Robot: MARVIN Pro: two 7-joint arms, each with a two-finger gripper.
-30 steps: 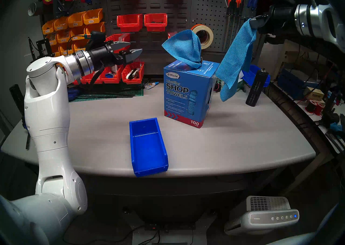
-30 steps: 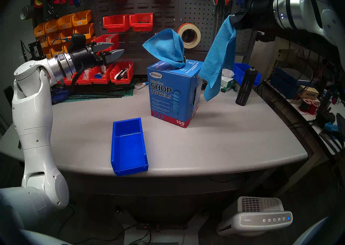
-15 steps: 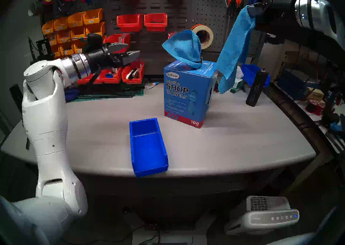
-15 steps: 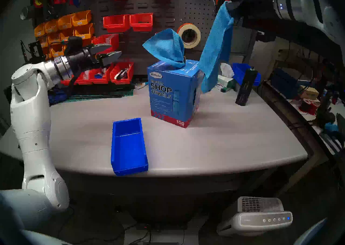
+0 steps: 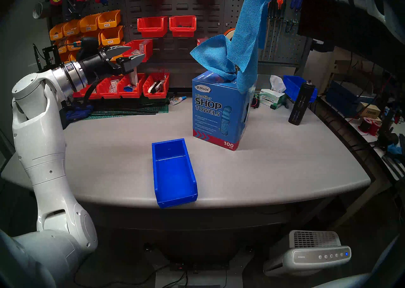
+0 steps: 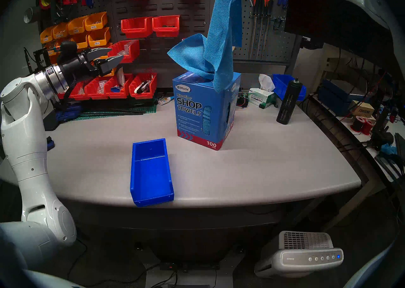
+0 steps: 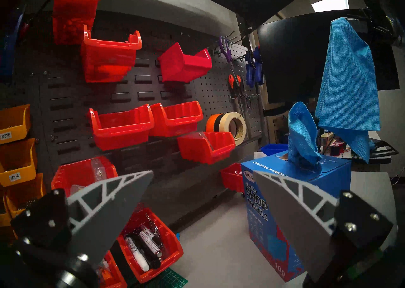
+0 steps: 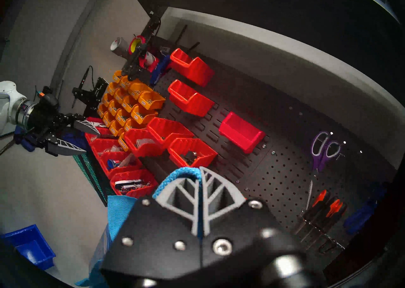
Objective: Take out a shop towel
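The shop towel [image 5: 247, 28] is a light blue cloth that hangs full length from my right gripper [image 8: 200, 172], whose fingers are shut on its top edge [image 8: 175, 179]. In the head views that gripper sits at the top edge, above and just right of the blue "Shop Towels" carton [image 5: 219, 109]. The towel's [image 6: 223, 31] lower end dangles by the carton's top right corner; the left wrist view shows the towel [image 7: 348, 88] clear of the slot. Another blue towel [image 5: 213, 57] pokes up out of the carton. My left gripper [image 5: 137, 52] hovers open and empty at the far left, in front of the bins.
An empty blue bin [image 5: 175, 202] lies at the table's front edge. A green-and-white tissue box [image 5: 271, 100] and a black bottle [image 5: 301, 103] stand at the back right. A pegboard with red bins [image 5: 151, 26] and orange bins [image 5: 87, 26] lines the back.
My right gripper has risen and swung left with the towel, from right of the carton to high above it. The left arm has drawn back to the left, still open.
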